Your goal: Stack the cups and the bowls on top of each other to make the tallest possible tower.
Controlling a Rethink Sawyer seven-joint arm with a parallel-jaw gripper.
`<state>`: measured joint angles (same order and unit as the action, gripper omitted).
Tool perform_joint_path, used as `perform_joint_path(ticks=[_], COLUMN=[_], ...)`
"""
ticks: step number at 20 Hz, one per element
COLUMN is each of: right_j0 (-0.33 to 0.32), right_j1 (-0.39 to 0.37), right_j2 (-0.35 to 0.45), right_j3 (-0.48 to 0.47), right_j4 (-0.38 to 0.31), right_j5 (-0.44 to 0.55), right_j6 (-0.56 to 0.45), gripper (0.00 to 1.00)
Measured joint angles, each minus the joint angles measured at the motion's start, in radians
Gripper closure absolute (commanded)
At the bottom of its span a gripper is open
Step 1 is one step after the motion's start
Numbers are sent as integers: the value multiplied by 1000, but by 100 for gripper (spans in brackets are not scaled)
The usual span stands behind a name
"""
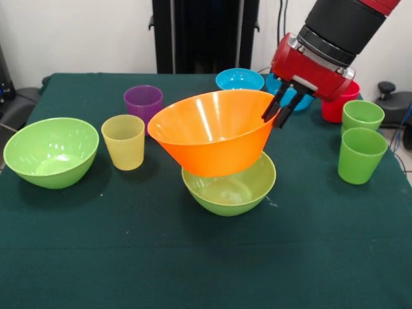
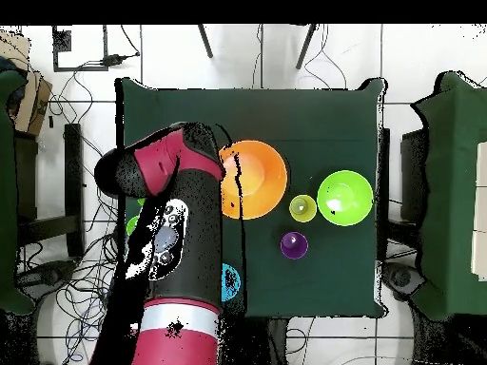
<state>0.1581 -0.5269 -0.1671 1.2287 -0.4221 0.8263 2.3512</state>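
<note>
Green cloth covers the surface [image 1: 193,257], and everything gets placed from the big orange bowl [image 1: 212,132] at its middle. That bowl is tilted, its mouth tipped toward the left in the front view, its base held in the air above a lime green bowl [image 1: 230,187] directly beneath. The gripper [image 1: 281,109] is at the orange bowl's rim on the front view's right, fingers [image 1: 288,111] pinched close together on the rim wall, so it looks clamped on the bowl. Overhead, the arm [image 2: 171,247] hides most of this.

Key relation now: the lower green bowl lies straight under the orange one, so levelling and lowering looks like the call, since the tilt could make it slide off.

Off to the orange bowl's left, a second lime green bowl [image 1: 51,152]. Behind it, two blue bowls [image 1: 239,79]. Smaller still: yellow cup [image 1: 123,141] and purple cup [image 1: 143,102] to its left, two light green cups [image 1: 362,154] and a red cup [image 1: 338,109] to its right.
</note>
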Motion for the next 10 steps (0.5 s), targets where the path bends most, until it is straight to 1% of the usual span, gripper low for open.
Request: perform_joint_path(ticks=[5,6,10], right_j0=[13,24,32], right_j1=[0,0,-2], right_j2=[0,-1,-1], right_j3=[0,0,0], right_j4=[0,0,0], right_j5=[0,0,0], right_j6=[0,0,0], gripper=[100,0,0])
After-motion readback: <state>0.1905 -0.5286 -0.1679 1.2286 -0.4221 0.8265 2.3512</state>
